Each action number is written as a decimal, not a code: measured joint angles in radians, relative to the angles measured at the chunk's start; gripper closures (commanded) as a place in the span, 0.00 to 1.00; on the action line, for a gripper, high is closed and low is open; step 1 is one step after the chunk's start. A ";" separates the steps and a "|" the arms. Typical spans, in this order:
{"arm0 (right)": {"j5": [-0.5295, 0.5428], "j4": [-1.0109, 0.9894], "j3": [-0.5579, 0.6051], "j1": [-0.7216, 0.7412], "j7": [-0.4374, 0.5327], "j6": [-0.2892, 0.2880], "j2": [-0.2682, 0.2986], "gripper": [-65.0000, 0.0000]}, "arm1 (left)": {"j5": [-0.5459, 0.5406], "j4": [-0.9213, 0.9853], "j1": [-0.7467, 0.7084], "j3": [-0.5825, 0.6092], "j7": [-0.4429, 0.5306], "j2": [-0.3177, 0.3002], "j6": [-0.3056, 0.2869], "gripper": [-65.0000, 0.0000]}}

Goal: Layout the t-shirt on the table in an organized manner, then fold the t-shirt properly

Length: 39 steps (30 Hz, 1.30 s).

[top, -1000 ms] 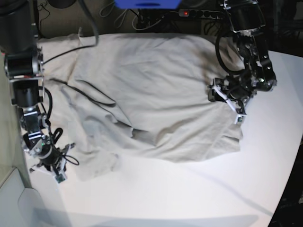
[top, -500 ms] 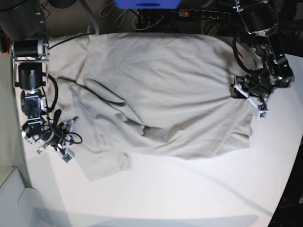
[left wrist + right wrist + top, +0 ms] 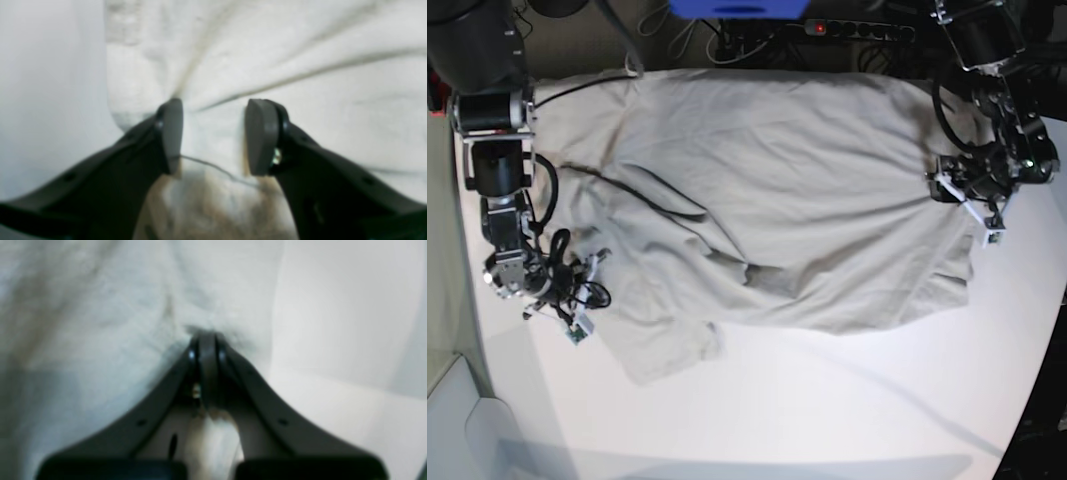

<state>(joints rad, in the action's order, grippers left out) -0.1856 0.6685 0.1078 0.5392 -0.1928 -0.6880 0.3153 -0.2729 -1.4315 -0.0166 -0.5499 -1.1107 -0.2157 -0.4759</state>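
Looking down from the base camera, I am seeing the plain light grey-beige cotton t-shirt (image 3: 767, 190) lying spread across the far half of the large smooth white table (image 3: 827, 400), its upper edge running along the table's far edge and its body wrinkled, with a dark crease running diagonally through the middle. One short sleeve (image 3: 662, 345) is sticking out toward the near side on that view's left.

My right gripper (image 3: 577, 300) is sitting at the shirt's edge on that view's left, just beside that sleeve. Its wrist camera is showing the two dark fingers (image 3: 206, 350) pressed together, with a pinch of cloth (image 3: 133, 306) bunching up at their tips (the picture is soft, but the fabric is puckering right there), so I am reading it as clamped on the t-shirt.

My left gripper (image 3: 972, 195) is working at the opposite edge, on the base view's right. Its wrist view is showing the grey pads (image 3: 262, 136) standing apart at a middling gap, with cloth (image 3: 300, 50) filling the space between and folds radiating from that spot. Whether those pads are actually gripping the fabric or only straddling it, I cannot tell.

White tabletop is showing bare beside each gripper's outer side.
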 measured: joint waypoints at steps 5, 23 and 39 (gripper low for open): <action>-0.001 -0.238 0.005 0.121 0.144 0.037 -0.013 1.00 | 0.000 -0.001 -0.003 0.000 0.004 0.000 0.000 0.53; -0.020 -0.023 0.000 0.179 0.027 0.339 -0.021 1.00 | 0.000 -0.005 -0.004 0.000 0.000 0.003 0.000 0.53; -0.033 0.414 0.011 -0.146 -0.404 -0.016 0.004 1.00 | -0.072 -0.002 -0.009 -0.003 -0.008 -0.003 0.004 0.53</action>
<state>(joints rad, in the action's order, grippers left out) -0.2184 1.0821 0.1188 0.3927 -0.5968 -0.7040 0.3195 -0.3447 -1.4330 -0.0254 -0.5526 -1.1183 -0.2188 -0.4721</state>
